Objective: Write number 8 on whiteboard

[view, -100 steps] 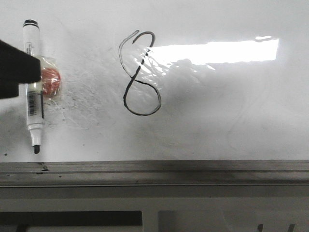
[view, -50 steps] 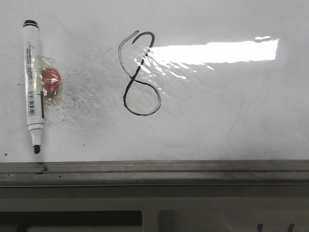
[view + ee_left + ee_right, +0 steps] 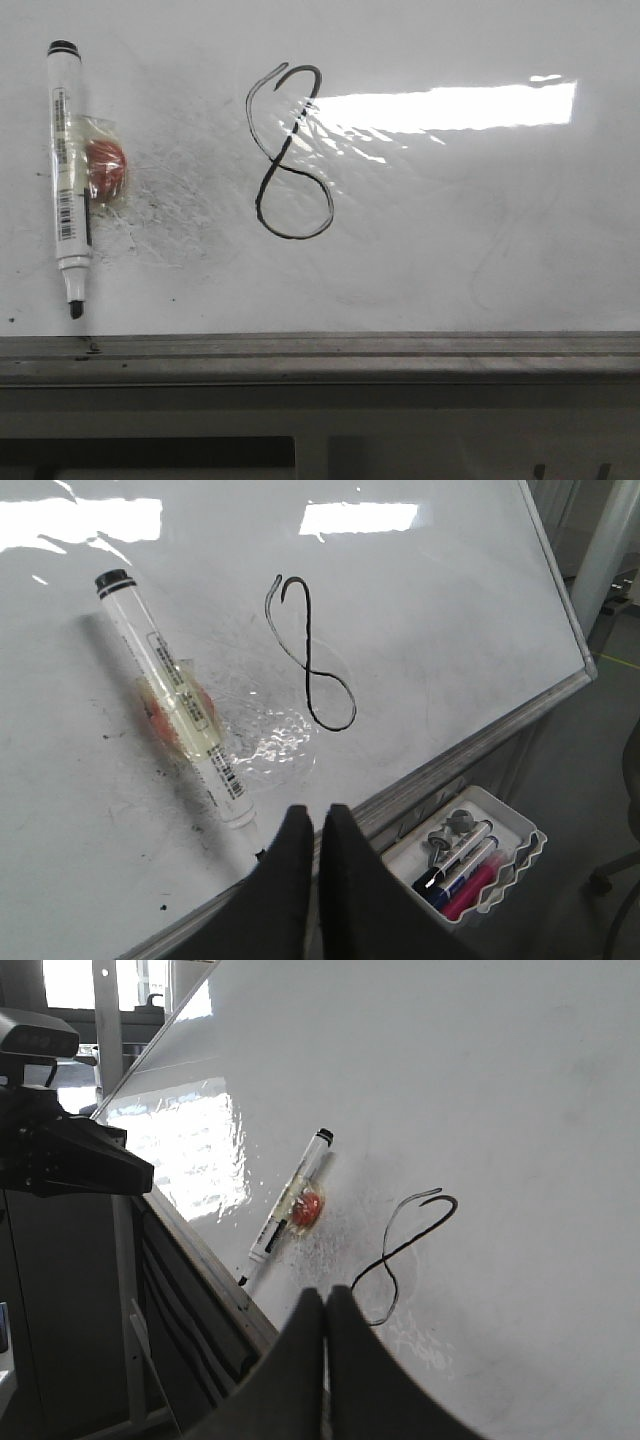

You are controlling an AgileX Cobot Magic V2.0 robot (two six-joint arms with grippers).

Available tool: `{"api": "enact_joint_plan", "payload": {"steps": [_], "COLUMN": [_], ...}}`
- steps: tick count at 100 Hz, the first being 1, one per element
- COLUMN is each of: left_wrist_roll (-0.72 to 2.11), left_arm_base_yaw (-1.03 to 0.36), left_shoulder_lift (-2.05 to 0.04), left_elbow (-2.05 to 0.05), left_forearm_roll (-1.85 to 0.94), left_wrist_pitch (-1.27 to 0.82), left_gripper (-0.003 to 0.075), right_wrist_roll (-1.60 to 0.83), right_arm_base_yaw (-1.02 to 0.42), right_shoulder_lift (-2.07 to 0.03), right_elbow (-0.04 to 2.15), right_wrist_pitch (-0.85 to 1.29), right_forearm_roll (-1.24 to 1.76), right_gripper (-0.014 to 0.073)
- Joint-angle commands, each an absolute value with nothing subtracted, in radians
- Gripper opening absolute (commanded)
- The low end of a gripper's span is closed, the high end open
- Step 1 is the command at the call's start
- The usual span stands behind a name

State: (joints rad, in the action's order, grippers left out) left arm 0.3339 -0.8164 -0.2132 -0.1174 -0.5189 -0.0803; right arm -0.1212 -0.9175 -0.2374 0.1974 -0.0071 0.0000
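The number 8 [image 3: 290, 150] is drawn in thin black line on the whiteboard [image 3: 480, 230], left of the bright light reflection. It also shows in the left wrist view [image 3: 312, 650] and the right wrist view [image 3: 405, 1250]. A white marker [image 3: 68, 170] with a red round piece [image 3: 105, 168] taped to it lies on the board at the left, with its tip toward the rail. My left gripper [image 3: 318, 818] is shut and empty, off the board's lower edge near the marker's tip. My right gripper [image 3: 326, 1298] is shut and empty, back from the board below the 8.
A grey metal rail [image 3: 320, 350] runs along the board's lower edge. A white tray [image 3: 470, 865] with several markers hangs below the rail. Grey smudges [image 3: 170, 200] lie between the marker and the 8. The left arm [image 3: 70, 1150] shows beside the board.
My left gripper was at the marker at the front view's left edge several seconds ago. It has drawn back out of that view, and the marker stays on the board.
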Motion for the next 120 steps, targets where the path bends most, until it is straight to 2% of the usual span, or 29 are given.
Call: {"api": "enact_joint_plan", "payload": {"steps": [1, 45, 57, 74, 95, 111, 120], "left_wrist_roll": [0.335, 0.335, 0.310, 0.141, 0.071, -0.143, -0.156], "left_arm_base_yaw": [-0.814, -0.814, -0.783, -0.603, -0.330, -0.168, -0.084], "left_shoulder_lift": [-0.219, -0.219, -0.219, -0.219, -0.124, -0.040, -0.003], "left_elbow": [-0.145, -0.143, -0.104, -0.061, -0.025, 0.001, 0.013], "left_forearm_roll": [-0.532, -0.530, -0.530, -0.349, -0.183, 0.024, 0.059], "left_wrist_pitch": [-0.016, -0.016, 0.056, 0.147, 0.114, 0.102, 0.080], "left_gripper": [-0.0020, -0.0020, -0.0020, -0.0020, -0.0020, -0.0020, -0.0020], "right_wrist_roll": [-0.122, -0.122, -0.122, -0.122, -0.122, -0.122, -0.122], "right_arm_base_yaw": [-0.912, -0.912, -0.912, -0.912, -0.912, -0.912, -0.912], "right_shoulder_lift": [-0.244, -0.244, -0.244, -0.244, -0.244, -0.244, -0.244], "right_elbow": [0.222, 0.222, 0.222, 0.222, 0.222, 0.222, 0.222], "right_wrist_pitch": [-0.085, -0.085, -0.085, -0.085, -0.085, -0.085, -0.085], "right_forearm_roll": [-0.013, -0.013, -0.013, -0.013, -0.013, -0.013, -0.013], "right_gripper": [-0.0064, -0.0063, -0.0063, -0.0063, -0.0063, -0.0063, -0.0063]}}
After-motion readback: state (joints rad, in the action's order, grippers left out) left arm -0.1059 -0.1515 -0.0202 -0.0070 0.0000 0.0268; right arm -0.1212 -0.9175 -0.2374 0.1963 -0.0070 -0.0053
